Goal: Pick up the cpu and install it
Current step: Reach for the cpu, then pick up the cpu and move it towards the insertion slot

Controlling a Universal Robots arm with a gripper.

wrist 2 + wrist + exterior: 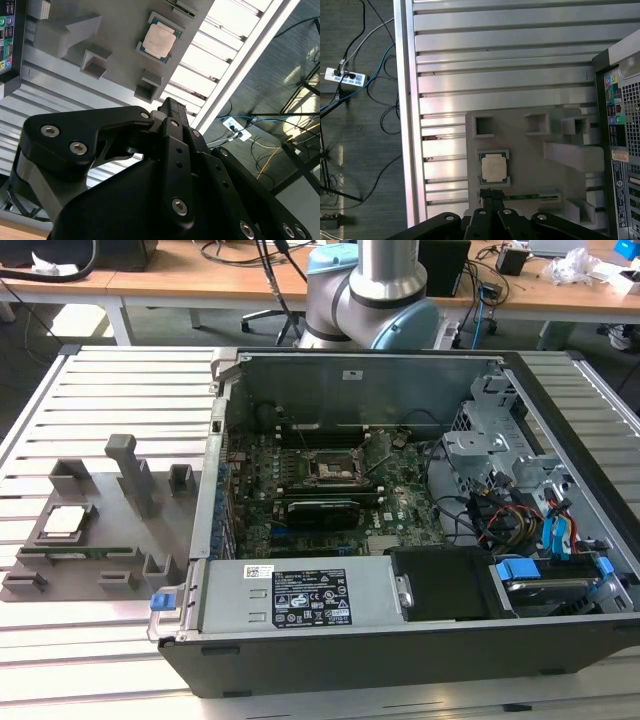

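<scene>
A slatted aluminium table (pixel 100 370) is carrying the work, its long silver ribs running across under everything. In the exterior view, wooden desks (pixel 150 280) with trailing cables are standing behind it. In both wrist views dark carpet is showing beyond the table edge, with one white power strip (pixel 345 76) lying on it among loose wires.

One grey fixture plate (pixel 100 510) is sitting on the table at the exterior view's left, just beside one open computer case (pixel 350 660). Several raised blocks and pockets are standing up from the plate.

One cpu (pixel 63 522) is lying flat in a square nest on that plate, silvery top plate facing up. One thin green memory stick (pixel 75 553) is lying in a slot just beside it.

Inside the case, one green motherboard (pixel 300 510) is lying flat. Its one metal-framed cpu socket (pixel 330 472) is sitting near the middle, well apart from the cpu.

One robot arm (pixel 370 290) is rising behind the case. Its black gripper (pixel 490 192) is hanging over the fixture plate (pixel 520 160), high above the cpu (pixel 494 168). Its fingertips are sitting close together with nothing between them. In the second wrist view the gripper (pixel 169 105) is pointing toward the cpu (pixel 159 41) from a distance.
</scene>
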